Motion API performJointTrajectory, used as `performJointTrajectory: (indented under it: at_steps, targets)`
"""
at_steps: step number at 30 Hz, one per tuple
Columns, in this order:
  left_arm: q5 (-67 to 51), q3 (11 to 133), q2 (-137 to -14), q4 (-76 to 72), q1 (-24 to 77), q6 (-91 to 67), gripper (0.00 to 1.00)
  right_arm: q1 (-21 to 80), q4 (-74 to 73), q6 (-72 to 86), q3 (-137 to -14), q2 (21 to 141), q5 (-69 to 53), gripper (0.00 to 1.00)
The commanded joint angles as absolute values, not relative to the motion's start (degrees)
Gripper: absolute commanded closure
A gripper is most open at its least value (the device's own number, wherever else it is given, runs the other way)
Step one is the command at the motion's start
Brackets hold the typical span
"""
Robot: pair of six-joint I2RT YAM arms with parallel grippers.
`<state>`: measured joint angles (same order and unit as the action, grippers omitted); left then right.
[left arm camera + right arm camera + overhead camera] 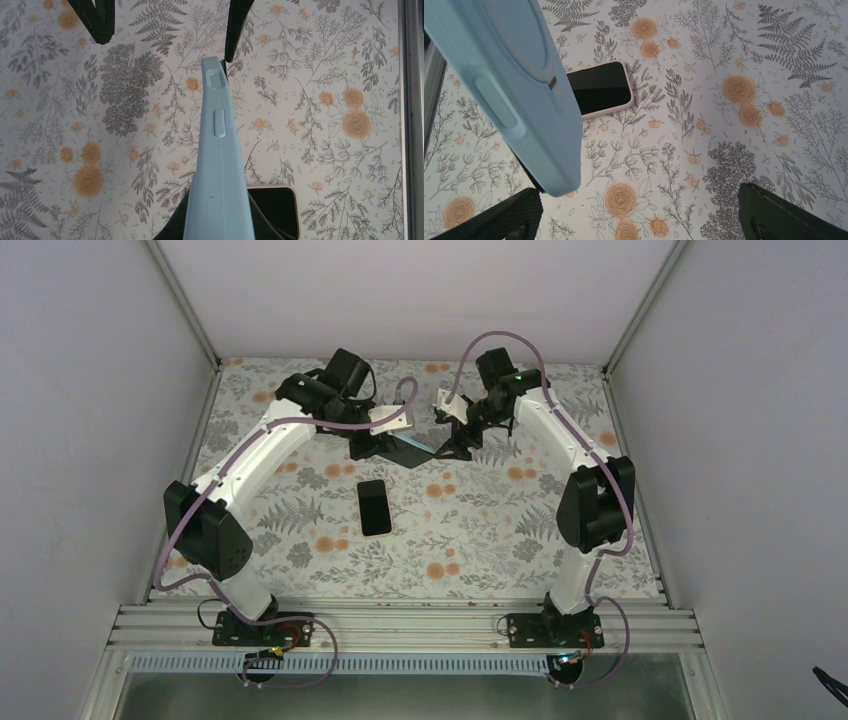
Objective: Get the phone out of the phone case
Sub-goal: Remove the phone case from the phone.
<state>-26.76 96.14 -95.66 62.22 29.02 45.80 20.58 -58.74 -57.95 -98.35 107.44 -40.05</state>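
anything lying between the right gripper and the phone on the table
Nothing, just bare floral tablecloth, as the right wrist view shows between right gripper and phone; the blue case hangs alongside.

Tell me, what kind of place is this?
Probably a robot test booth, not a home: plain white walls box in a flowery tabletop, two arms are bolted to a metal rail, and the left gripper holds a blue case.

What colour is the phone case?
Light blue. The phone case shows best in the left wrist view.
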Motion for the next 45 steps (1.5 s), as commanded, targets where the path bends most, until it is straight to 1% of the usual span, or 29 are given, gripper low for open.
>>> performJointTrajectory:
  at_steps: [1,10,33,39,45]
  targets:
    - [-29.9,99.1,-96.4,61.2,28.8,45.5,0.98,21.4,-57.9,-56.9,-100.0,108.8,-41.8,0.04]
    - [-31.1,99.3,-95.9,62.2,28.9,46.4,0.98,21.4,-53.5,-55.0,-99.9,110.1,-39.2,0.05]
    - [-29.4,98.7,-95.1,63.2,28.7,47.5,0.98,21.1,-63.9,-61.1,-105.0,113.4,-39.5,0.05]
    - [-29.0,97.7,-94.6,62.6,28.5,47.6,0.98,20.7,-62.3,-61.5,-100.7,109.6,-40.0,0.05]
    - [-29.8,98.2,-95.3,62.6,28.5,47.4,0.98,20.7,-62.9,-61.5,-101.7,110.6,-40.4,0.05]
